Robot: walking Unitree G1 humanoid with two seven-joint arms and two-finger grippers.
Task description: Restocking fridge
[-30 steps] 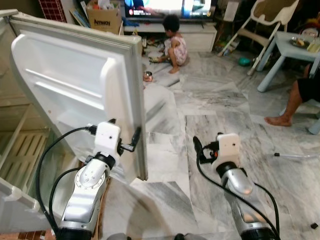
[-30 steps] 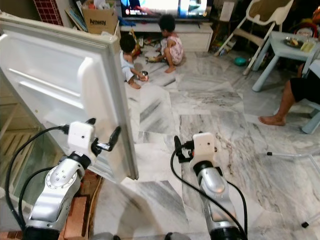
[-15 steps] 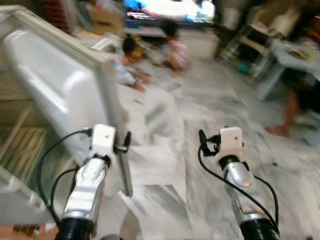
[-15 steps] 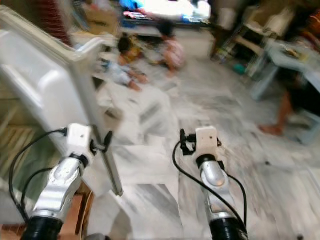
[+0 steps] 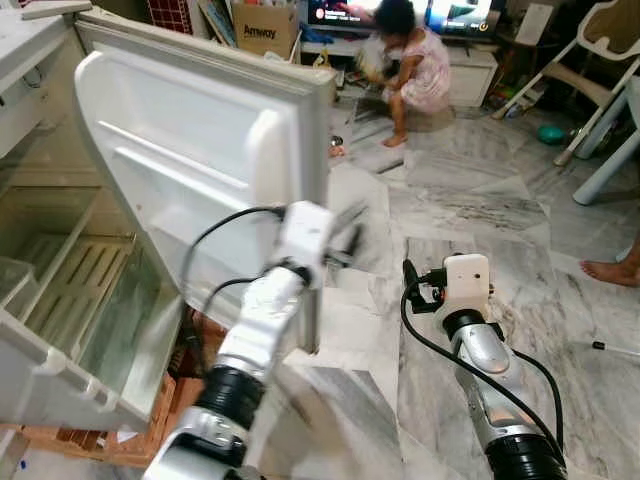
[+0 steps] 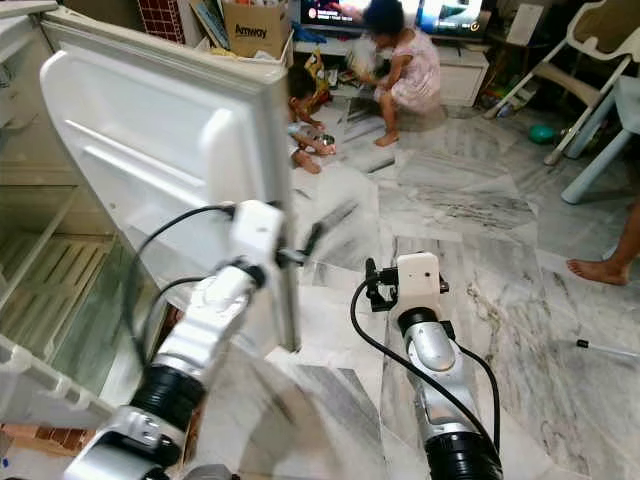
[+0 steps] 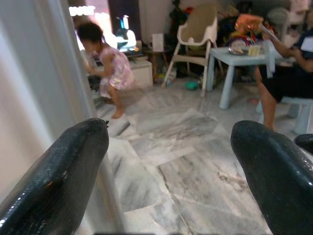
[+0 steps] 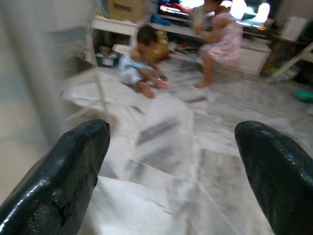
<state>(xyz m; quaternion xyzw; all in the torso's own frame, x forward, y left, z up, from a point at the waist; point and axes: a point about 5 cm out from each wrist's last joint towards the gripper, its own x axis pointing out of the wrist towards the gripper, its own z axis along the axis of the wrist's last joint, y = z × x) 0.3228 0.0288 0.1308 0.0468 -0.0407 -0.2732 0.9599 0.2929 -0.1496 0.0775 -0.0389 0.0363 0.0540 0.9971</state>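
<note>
Left gripper (image 5: 345,240), fingers spread w/ nothing between, sits at the outer edge of the white plastic-lined fridge door (image 5: 190,170), we reckon to swing it; right gripper (image 5: 410,285), also spread, waits over marble floor (image 5: 470,215).

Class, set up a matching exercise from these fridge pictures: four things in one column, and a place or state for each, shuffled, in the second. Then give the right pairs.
Things
1. fridge door
2. left hand
3. right hand
4. cardboard box

Places or states
A. open, held over the marble floor, apart from the fridge
B. standing by the television, far across the room
C. swung wide open, its inner shelves bare
D. at the door's outer edge, fingers spread

Pairs: 1-C, 2-D, 3-A, 4-B
</note>
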